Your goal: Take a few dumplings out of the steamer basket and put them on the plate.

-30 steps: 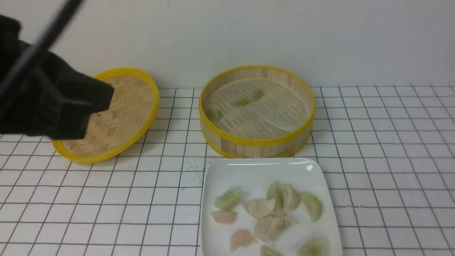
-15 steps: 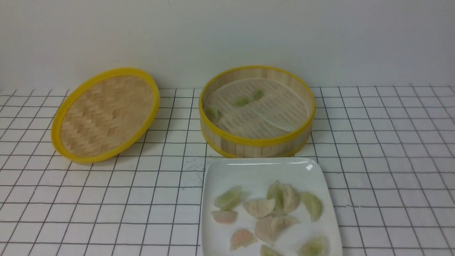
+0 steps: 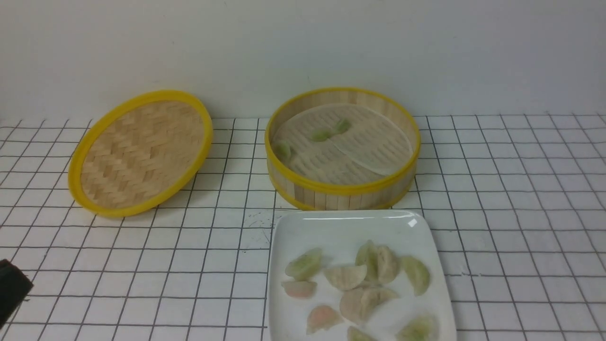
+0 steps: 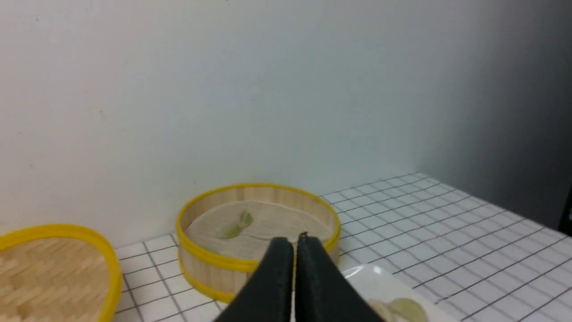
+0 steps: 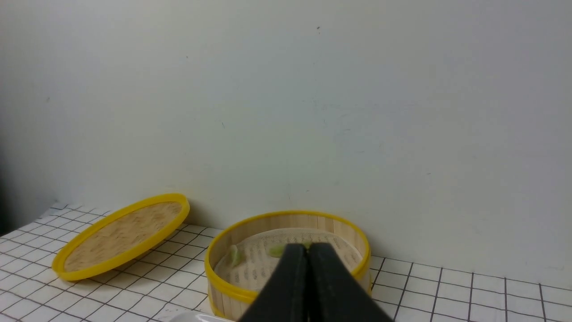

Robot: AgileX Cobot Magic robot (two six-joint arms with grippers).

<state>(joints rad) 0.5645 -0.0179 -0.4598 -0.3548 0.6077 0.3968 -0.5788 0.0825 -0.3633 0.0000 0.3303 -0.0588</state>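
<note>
The left gripper (image 4: 294,245) is being held well above the table, well back from the steamer (image 3: 341,196) and pointed toward it. Only a black part of the left arm (image 3: 13,290) is being shown at the lower left edge of the front view. Its jaws are being pressed together, with nothing between them. The right gripper (image 5: 307,251) is being held in a similar pose, jaws closed and empty. Three green dumplings (image 3: 321,135) are lying in the steamer. The others are lying on the plate (image 3: 341,227), just in front of it.
</note>
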